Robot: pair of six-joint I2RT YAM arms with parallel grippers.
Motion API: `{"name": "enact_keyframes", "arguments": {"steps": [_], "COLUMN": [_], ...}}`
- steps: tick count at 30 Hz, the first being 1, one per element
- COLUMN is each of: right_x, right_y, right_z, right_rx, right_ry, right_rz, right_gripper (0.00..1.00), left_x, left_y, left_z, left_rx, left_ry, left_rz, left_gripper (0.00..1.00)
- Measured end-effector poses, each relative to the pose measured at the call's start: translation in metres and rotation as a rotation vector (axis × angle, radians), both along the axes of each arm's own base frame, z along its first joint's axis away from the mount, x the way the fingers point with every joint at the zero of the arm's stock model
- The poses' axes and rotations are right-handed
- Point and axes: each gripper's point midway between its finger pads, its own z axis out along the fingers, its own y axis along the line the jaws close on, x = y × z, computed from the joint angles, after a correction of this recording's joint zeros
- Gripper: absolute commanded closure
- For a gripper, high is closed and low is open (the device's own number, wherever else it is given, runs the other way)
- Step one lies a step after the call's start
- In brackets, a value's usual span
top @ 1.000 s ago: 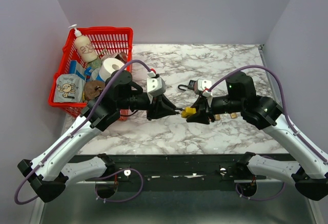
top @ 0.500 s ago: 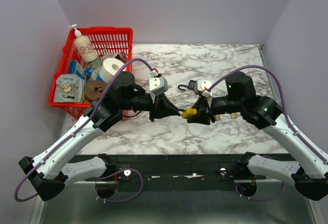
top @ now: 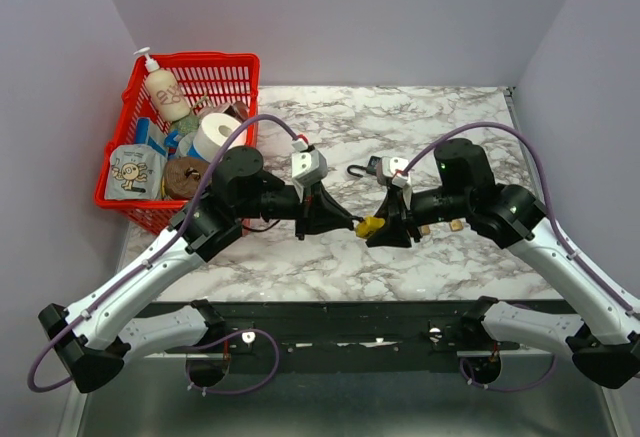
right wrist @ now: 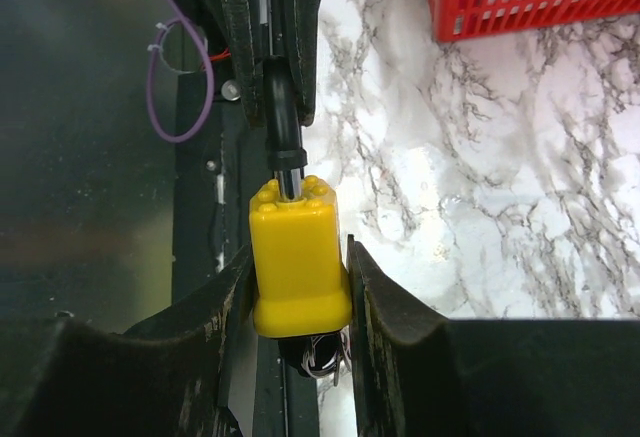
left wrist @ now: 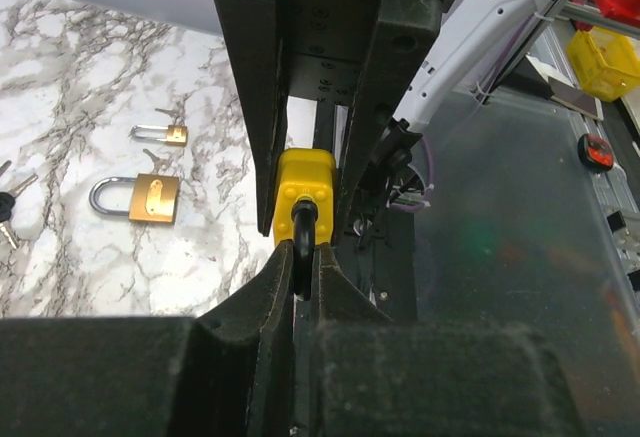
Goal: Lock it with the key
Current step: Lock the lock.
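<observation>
Yellow padlock [right wrist: 298, 257] gripped, right fingers [right wrist: 392, 342]; shackle [right wrist: 281, 107], left fingers [left wrist: 250, 312]

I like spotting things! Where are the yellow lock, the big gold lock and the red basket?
yellow lock [right wrist: 298, 257]: right wrist view, middle of its body.
big gold lock [left wrist: 155, 198]: left wrist view, its brass body.
red basket [top: 200, 56]: top view, its back rim.

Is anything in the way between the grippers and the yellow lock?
No, nothing visible. The right gripper clamps the lock by its yellow body, and the left gripper pinches the shackle.
</observation>
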Motion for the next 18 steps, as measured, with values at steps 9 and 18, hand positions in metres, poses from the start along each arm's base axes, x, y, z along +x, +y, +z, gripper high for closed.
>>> {"name": "enact_keyframes", "arguments": {"steps": [9,18], "right_x": [-0.0091,-0.0044], "right_y": [0.0034,0.0060], "right_z": [0.0013,0.0002], "right_rx": [0.027,0.023], "right_ry": [0.033,0.073], "right_rz": [0.047,0.007], "right_gripper": [0.99,0.99], "left_x": [-0.0083,-0.0049], "left_y": [0.0005,-0.0044], "left_z": [-0.0061,-0.0084], "left_rx": [-0.004,-0.040], "left_ry": [-0.046,-0.014], "left_rz": [-0.032,-0.012], "left_gripper": [1.00,1.00]}}
